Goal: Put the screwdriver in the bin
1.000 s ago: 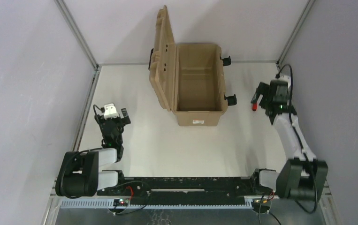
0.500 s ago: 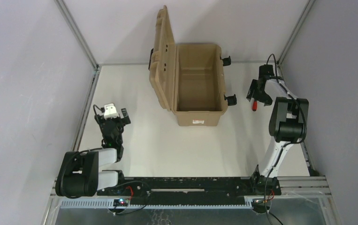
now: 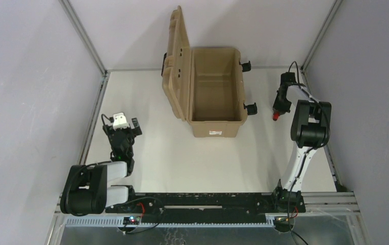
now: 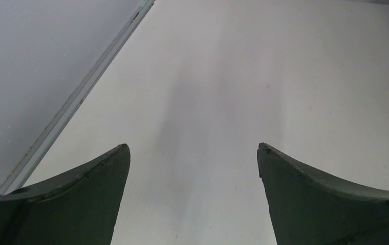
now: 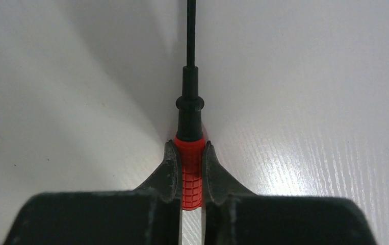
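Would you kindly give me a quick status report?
Right gripper shut on red-handled slim screwdriver. Left gripper open, empty. Tan plastic bin lid open, nothing between.

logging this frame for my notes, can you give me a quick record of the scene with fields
right end effector: shut on the screwdriver, to the right of the bin
screwdriver: red handle clamped between the fingers, dark shaft pointing away from the wrist camera
bin: open, nothing visible inside
left end effector: open, holding nothing, over the table
task state: screwdriver not yet in the bin

White arms (image 3: 297, 162), black joints, thin black cables (pincer fingers (image 4: 80, 204) dark grey, curved)
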`<state>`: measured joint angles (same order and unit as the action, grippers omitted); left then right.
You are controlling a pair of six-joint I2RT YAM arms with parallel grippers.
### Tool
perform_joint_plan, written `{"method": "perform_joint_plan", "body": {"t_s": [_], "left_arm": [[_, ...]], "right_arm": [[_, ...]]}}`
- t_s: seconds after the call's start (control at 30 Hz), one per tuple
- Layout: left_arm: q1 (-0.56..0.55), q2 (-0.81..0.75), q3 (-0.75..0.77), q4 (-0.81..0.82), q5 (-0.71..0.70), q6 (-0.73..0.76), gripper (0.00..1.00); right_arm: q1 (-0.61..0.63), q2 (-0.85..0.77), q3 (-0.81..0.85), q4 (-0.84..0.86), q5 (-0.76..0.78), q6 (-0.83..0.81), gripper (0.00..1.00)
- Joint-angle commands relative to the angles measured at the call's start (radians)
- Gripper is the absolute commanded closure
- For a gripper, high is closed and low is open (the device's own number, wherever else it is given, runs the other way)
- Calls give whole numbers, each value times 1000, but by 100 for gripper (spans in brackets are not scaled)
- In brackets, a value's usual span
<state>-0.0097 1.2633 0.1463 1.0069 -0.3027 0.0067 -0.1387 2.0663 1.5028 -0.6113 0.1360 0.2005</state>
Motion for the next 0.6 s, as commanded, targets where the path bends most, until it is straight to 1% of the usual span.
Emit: {"method": "perform_joint_plan", "body": {"t_s": [0.0,0.1,0.2,0.33,0.47,0.57], "left_arm": [[7,-1,45,57,3,-1,0],[7,-1,45,57,3,-1,0],[7,-3,44,56,4,-1,0],[7,-1,44,57,4,-1,0],[7,-2,44,56,4,-1,0],[7,-1,44,56,4,-1,0]], "right_arm": [[-22,-81,21,-29,-19,-8,97],[-27,-136,77,-99,-23,-30,100],[-27,-182,148,-206,-43,-72,100],[-22,-270,214,-280,-32,-94,100],[-1,-331,303,-366,-9,-88,100],[41,-353,383,-425,-4,-83,99]]}}
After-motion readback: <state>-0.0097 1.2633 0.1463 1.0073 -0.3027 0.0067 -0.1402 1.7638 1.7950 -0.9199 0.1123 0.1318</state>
